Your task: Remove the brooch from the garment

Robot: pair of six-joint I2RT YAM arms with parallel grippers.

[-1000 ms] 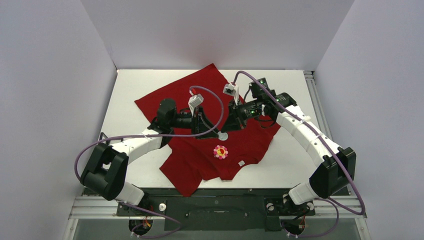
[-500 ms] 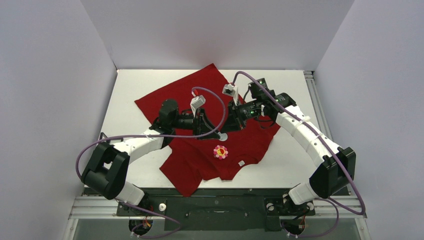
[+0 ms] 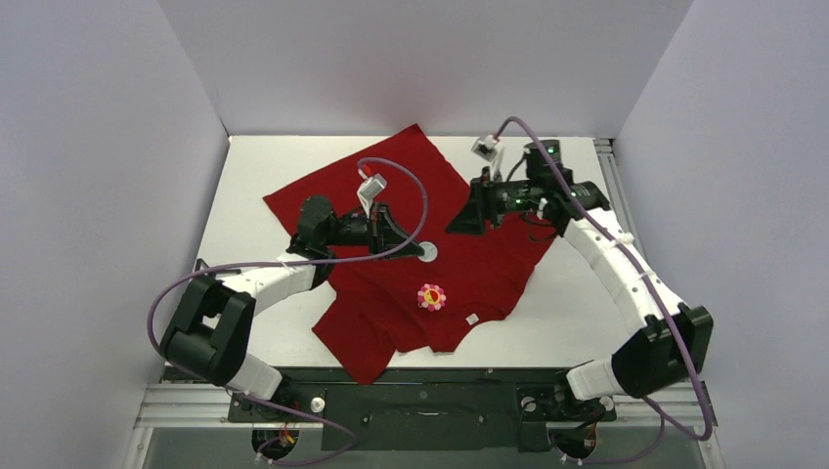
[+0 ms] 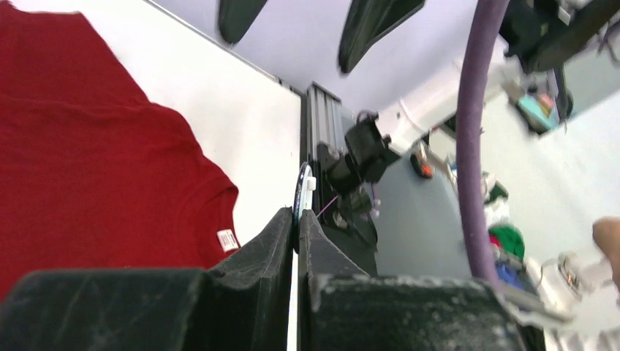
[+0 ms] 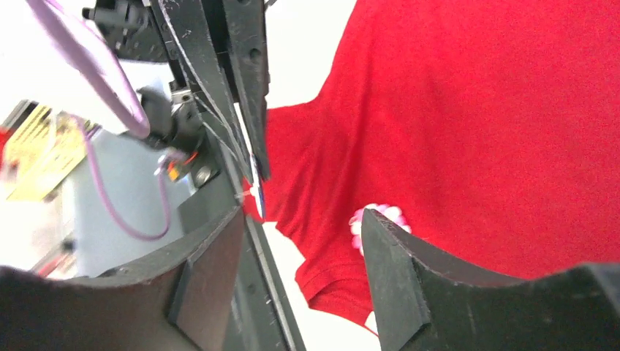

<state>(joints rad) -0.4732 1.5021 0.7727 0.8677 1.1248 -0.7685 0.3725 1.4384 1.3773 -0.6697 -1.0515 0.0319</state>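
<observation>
Brooch [image 3: 431, 296] location: face up on the garment [image 3: 489, 272], close to the neckline and near the small white tag [image 3: 471, 319], with neither arm touching it. Left gripper [image 4: 296, 218]: clenched, its fingers pinching a thin round disc [image 4: 302, 191] edge-on and holding it above the cloth. From where I stand the disc reads as a fastening part of the pin, but that cannot be confirmed. Right gripper [image 5: 301, 216]: released, fingers spread wide, raised over the shirt beyond the brooch, with the pink petals partly visible past one finger in its wrist view. Step in hand, as judged: bring the free right gripper onto the flower. Approach from directly above, set the fingers across the petals, close on the rigid rim only, then lift vertically. If cloth rises with it the pin is not free, so stop rather than pull. Hold the left arm out of the descent path. Materials: the shirt is soft, matt, dark-red cloth lying rumpled with folded edges on the white table [image 3: 254, 166], and it will likely bunch under a finger. The brooch is a small flat scalloped flower, pink around a yellow centre, apparently stiff; the disc is thin, pale and hard-edged
</observation>
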